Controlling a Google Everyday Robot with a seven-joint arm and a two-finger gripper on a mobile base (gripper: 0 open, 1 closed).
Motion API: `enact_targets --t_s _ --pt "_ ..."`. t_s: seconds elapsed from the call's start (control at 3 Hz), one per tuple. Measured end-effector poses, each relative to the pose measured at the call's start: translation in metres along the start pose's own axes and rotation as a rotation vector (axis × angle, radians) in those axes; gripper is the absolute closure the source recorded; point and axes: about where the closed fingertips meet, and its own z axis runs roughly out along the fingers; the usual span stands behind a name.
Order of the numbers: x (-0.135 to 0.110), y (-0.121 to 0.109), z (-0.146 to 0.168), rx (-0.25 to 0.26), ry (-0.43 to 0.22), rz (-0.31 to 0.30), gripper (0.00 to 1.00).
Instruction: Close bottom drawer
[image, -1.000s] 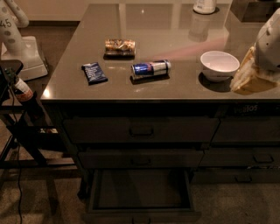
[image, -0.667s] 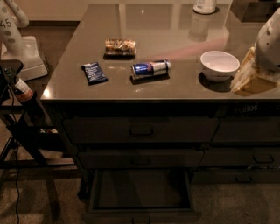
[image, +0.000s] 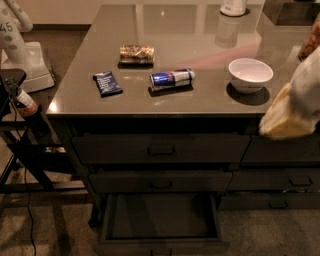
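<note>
While the bottom drawer (image: 160, 220) stands pulled out at the foot of the centre stack, its plain, dark, flat-floored tray lies exposed under the two shut drawers (image: 160, 165) above it. The floor (image: 280, 235) before its low front panel is bare.

The grey countertop (image: 200, 35) is smooth and glossy with a sharp front edge. On it are a blue-and-silver can (image: 172, 78) lying on its side, a crinkled dark-blue packet (image: 107, 83), a brown snack bag (image: 136, 53) and a round white bowl (image: 250, 75).

The gripper (image: 292, 107) is a pale cream blur at the right edge, beside the bowl; whether it is spread or closed cannot be told. It has dropped since a second ago and now overlaps the counter's front edge. The drawer has not moved.
</note>
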Motion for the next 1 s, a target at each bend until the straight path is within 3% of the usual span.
enact_targets --t_s 0.33,0.67,1.0 --pt "0.016 0.041 0.055 -0.071 -0.002 0.044 1.0" --pt "0.039 0.085 0.117 -0.184 0.041 0.084 1.0" --pt "0.047 0.098 0.127 -0.214 0.059 0.087 1.0"
